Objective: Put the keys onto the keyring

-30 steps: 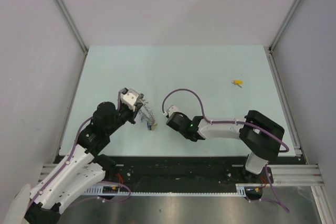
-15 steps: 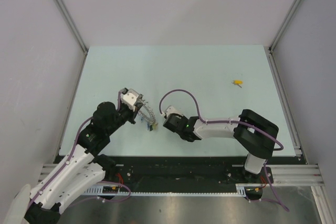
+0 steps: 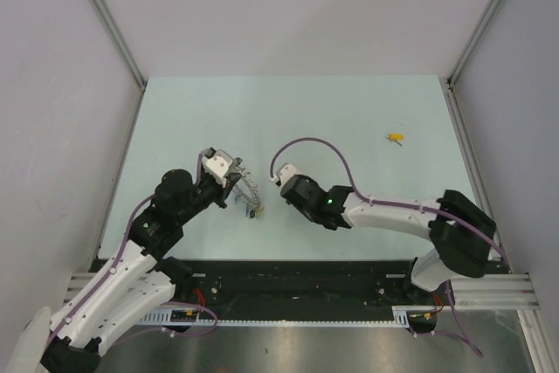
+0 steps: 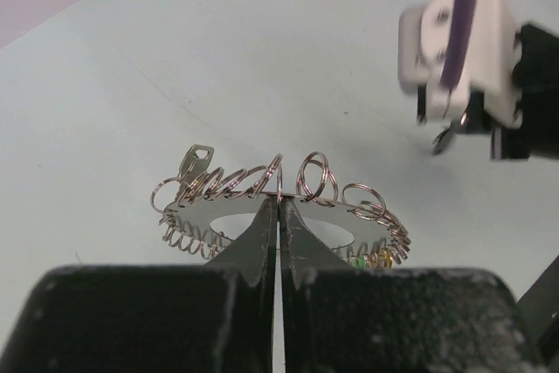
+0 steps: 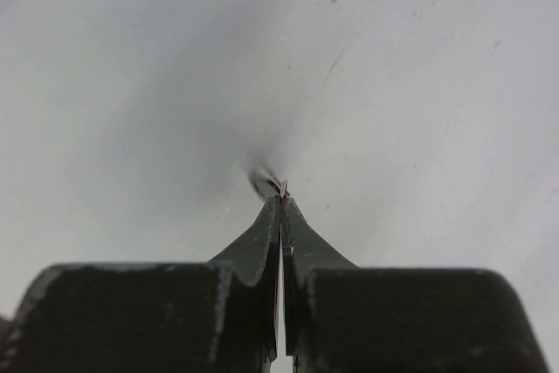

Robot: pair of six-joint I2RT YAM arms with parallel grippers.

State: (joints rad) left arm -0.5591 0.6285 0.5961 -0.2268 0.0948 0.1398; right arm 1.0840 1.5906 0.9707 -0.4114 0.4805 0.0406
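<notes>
Built of white shells along left arm [image 3: 122, 272] and right arm [image 3: 393, 213], with bulky black joint housings [image 3: 179, 196] between. Strung with thin purple cable [image 3: 307, 141] in loose loops. Capped at the wrist by a white block [image 3: 217, 163]. Lit by one small green lamp [image 3: 329, 202]. Tipped with matte black, tapered fingers [image 4: 255, 238].

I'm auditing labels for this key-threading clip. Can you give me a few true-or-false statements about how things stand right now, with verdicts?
1. The left gripper is shut on the keyring. True.
2. The yellow-tagged key is held in the right gripper. False: it lies on the table, far to the right, away from both arms.
3. The right gripper stands wide open. False: its fingers are shut, with something small and blurred at their tips.
4. The keyring is strung with many silver loops. True.
</notes>
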